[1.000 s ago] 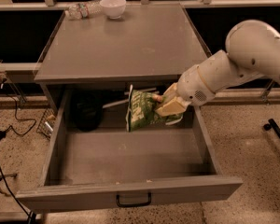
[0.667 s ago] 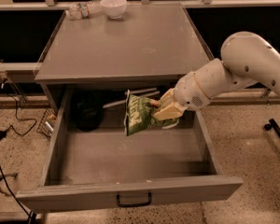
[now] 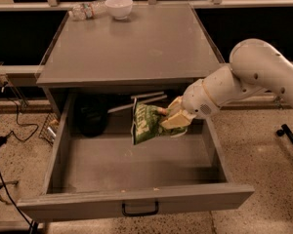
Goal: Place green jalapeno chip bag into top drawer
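The green jalapeno chip bag (image 3: 145, 123) is held over the back right part of the open top drawer (image 3: 136, 202). My gripper (image 3: 169, 118) is shut on the bag's right edge and holds it above the drawer floor. The white arm (image 3: 249, 77) reaches in from the right over the drawer's right wall. The drawer is pulled far out, its front panel with the small black handle (image 3: 139, 210) at the bottom of the view.
A dark round object (image 3: 92, 116) lies at the drawer's back left, with thin light rods (image 3: 136, 100) behind the bag. On the cabinet top (image 3: 136, 43) a white bowl (image 3: 120, 6) stands and a clear plastic bottle (image 3: 87, 9) lies at the far edge. Cables lie on the floor at left.
The gripper with the bag has moved slightly left and down, deeper over the drawer. The arm's elbow has come lower.
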{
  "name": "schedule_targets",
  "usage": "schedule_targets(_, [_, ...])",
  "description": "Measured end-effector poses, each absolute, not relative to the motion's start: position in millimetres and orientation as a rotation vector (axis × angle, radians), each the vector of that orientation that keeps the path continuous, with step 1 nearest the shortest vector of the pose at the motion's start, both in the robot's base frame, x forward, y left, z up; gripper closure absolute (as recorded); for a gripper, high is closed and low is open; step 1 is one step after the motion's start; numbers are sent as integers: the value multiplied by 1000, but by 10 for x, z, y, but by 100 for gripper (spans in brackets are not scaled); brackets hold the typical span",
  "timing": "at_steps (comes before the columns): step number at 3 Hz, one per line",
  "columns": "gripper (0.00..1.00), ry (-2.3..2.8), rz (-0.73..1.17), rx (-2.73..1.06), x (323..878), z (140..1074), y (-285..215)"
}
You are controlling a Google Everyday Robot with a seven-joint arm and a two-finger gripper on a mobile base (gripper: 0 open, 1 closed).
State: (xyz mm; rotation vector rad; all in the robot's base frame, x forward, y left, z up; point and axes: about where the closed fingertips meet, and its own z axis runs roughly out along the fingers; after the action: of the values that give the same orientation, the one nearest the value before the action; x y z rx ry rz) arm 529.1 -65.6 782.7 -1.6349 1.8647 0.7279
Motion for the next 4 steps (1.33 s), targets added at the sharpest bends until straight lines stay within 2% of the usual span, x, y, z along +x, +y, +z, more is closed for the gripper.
schedule_targets(4, [100, 1807, 845, -1575, 5309, 6877, -653])
